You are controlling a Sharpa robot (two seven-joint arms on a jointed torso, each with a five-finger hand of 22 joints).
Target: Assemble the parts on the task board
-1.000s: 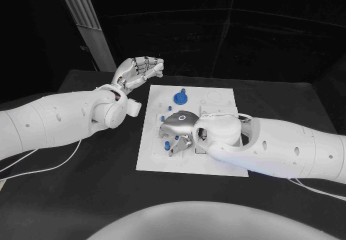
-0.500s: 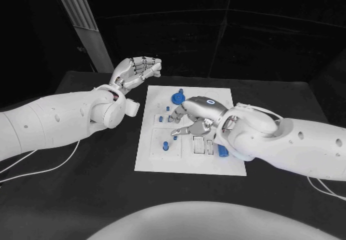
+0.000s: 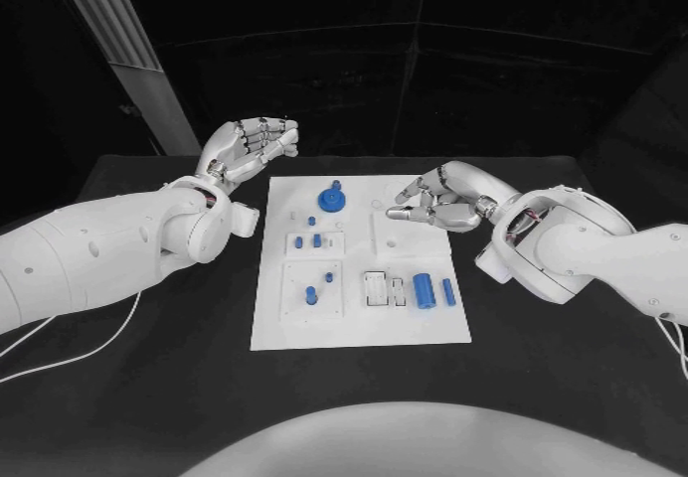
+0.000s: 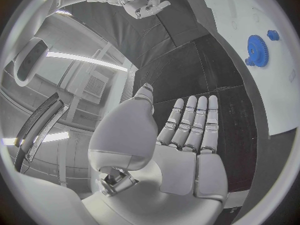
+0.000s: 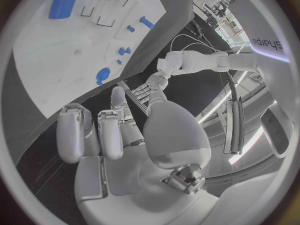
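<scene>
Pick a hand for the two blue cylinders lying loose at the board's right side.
Right, probably. The right hand hovers empty over the task board's far right part, near the blue cylinders. The left hand is raised beyond the far left corner.

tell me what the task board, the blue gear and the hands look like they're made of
Task board: probably white plastic, matt, with cut-out recesses. Blue gear: looks like moulded or printed plastic, evenly coloured and dull. Left hand and right hand: silvery, with soft highlights, so metal or metallic-coated plastic; the pictures can't settle which.
</scene>
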